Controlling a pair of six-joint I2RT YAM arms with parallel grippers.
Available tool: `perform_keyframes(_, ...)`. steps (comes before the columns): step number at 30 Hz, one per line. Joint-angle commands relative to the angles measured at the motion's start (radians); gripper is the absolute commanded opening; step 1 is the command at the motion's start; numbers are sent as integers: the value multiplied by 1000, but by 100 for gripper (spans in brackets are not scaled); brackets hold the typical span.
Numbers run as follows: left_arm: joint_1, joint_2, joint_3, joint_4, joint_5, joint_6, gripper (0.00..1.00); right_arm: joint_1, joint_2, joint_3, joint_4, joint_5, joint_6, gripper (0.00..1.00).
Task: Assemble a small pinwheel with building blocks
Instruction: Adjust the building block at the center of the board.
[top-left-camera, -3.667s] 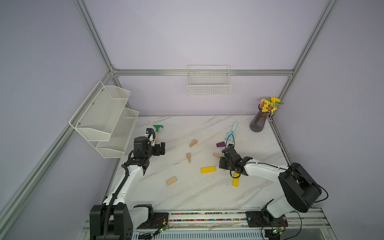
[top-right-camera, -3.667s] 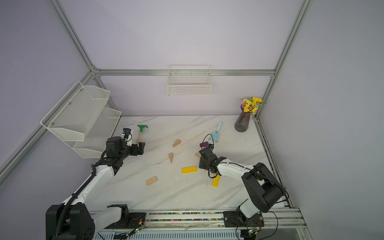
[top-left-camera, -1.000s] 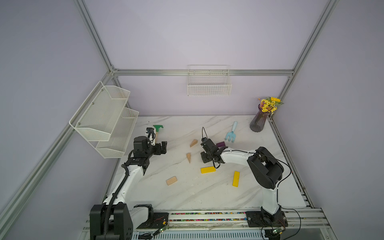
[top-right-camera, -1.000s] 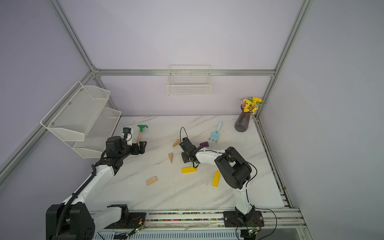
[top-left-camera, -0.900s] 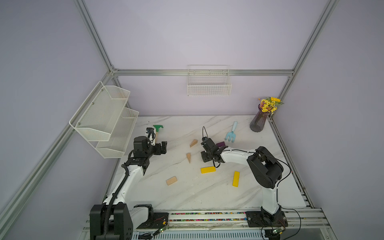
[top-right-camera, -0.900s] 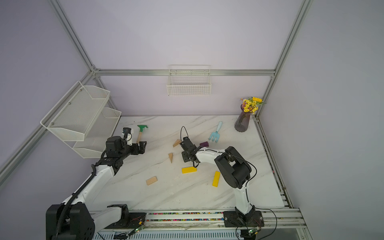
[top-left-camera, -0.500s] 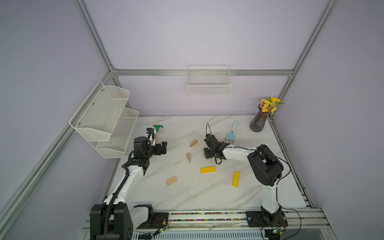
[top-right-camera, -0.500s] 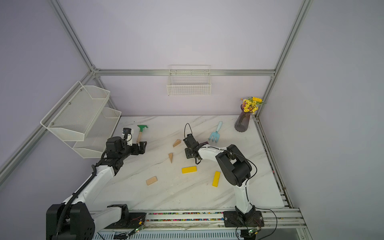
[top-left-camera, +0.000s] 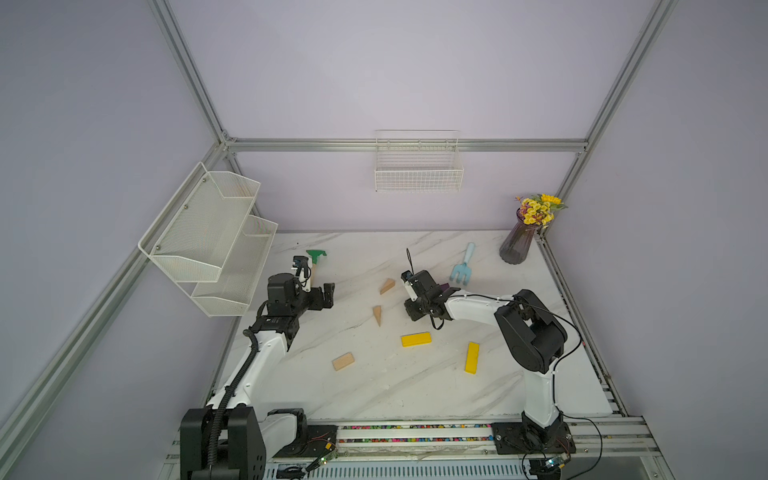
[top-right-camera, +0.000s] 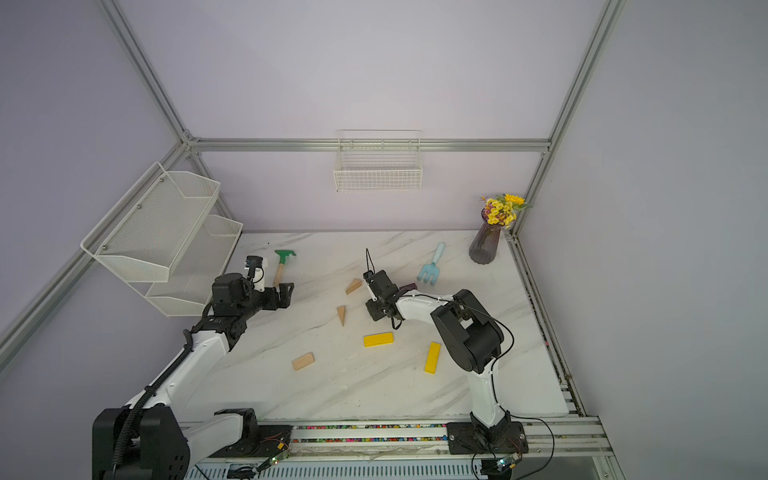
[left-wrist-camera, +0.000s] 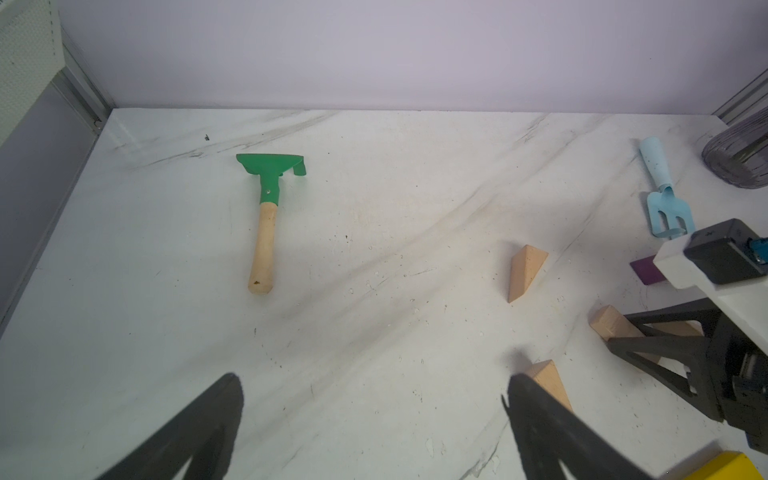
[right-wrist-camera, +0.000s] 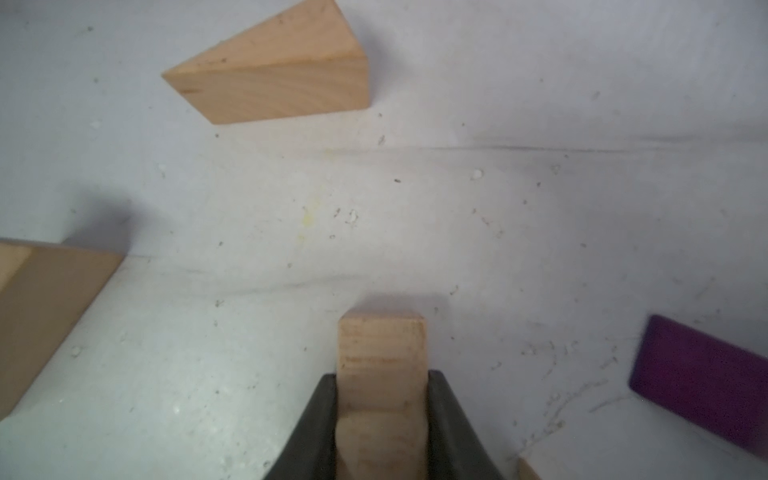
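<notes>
One pale block gripped, the other pieces lying loose

The right arm (top-left-camera: 473, 305) is reaching over the middle of the white marble counter (top-left-camera: 374, 395), its jaws clamping a pale wood rectangular block (right-wrist-camera: 382, 365); whether the block is touching the counter I cannot tell. One pale wood wedge (top-left-camera: 387, 286) is lying just left and farther, a second pale wood wedge (top-left-camera: 377, 314) left and nearer, and a purple block (right-wrist-camera: 702, 382) just right. Nearer, a yellow bar (top-left-camera: 416, 339), a second yellow bar (top-left-camera: 471, 357) to its right and another pale wood block (top-left-camera: 343, 361) at left are lying apart, unjoined. The left arm (top-left-camera: 266, 353) is hovering near the green-headed, wooden-handled rake (left-wrist-camera: 266, 208) at far left, jaws spread wide, holding nothing.
</notes>
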Motion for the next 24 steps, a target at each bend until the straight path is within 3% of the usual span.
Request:
perform_keyframes(1,-1,-14,-1,43,18,-20,100,20,-8,-36,-11,-45,-191,25)
perform_keyframes(4,-1,-11,0,43,24,-21,100,26,-5,-38,-6,-54,-278,29)
perform_keyframes(8,0,-8,-2,45,27,-21,100,24,12,-17,-32,27,-287,54)
perform_keyframes(11,-2,-9,-2,45,28,-21,100,19,-8,-30,-36,46,-259,63)
perform_keyframes(24,-1,-6,-2,49,35,-24,100,-62,-61,-88,-42,101,-174,65)
